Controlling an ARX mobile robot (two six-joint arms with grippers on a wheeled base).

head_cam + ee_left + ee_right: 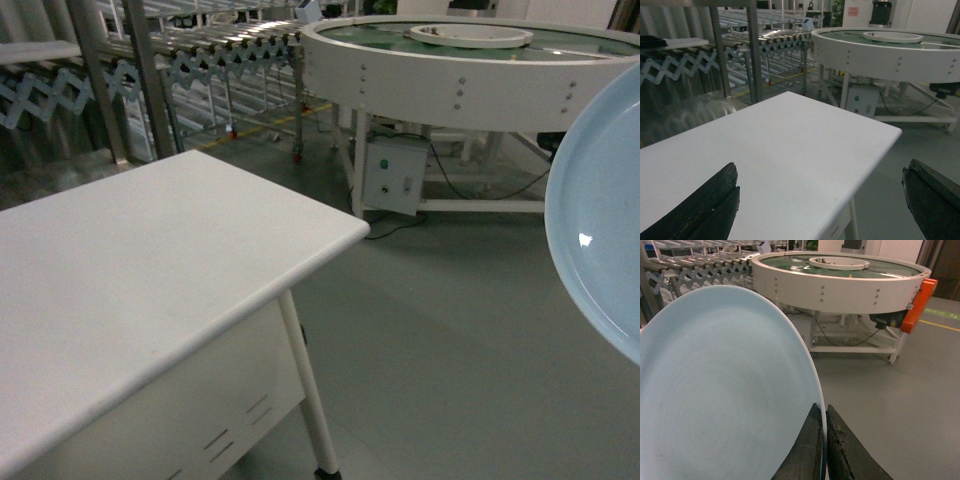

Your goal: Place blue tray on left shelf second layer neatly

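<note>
Tray held off the table: the pale blue tray point(725, 390), a glossy round dish with a low rim, is pinched at its edge by the right gripper point(824, 440), whose 2 dark fingers point(807, 450) are closed tight on the rim, 1 on either side. In the head view the blue tray point(600, 220) shows only as a curved slice at the right edge of the frame, above the grey floor point(450, 330) and well apart from the white table point(150, 270); the gripper holding it is out of that frame.

The left gripper point(820, 200) hangs over the near part of the white table point(805, 145) with its 2 black fingers point(705, 210) spread wide, 1 at each lower corner of its wrist view, and nothing between them.

Beyond the table stands a large round white conveyor point(470, 75) with a green top and a raised white ring at its centre. A small white control box point(393, 175) with a green button is mounted on the frame beneath it, cables trailing to the floor. An orange housing point(919, 305) is fixed to the conveyor's right side in the right wrist view. To the left runs an extendable roller conveyor point(230, 55) on metal legs, behind upright steel posts point(150, 80)
</note>
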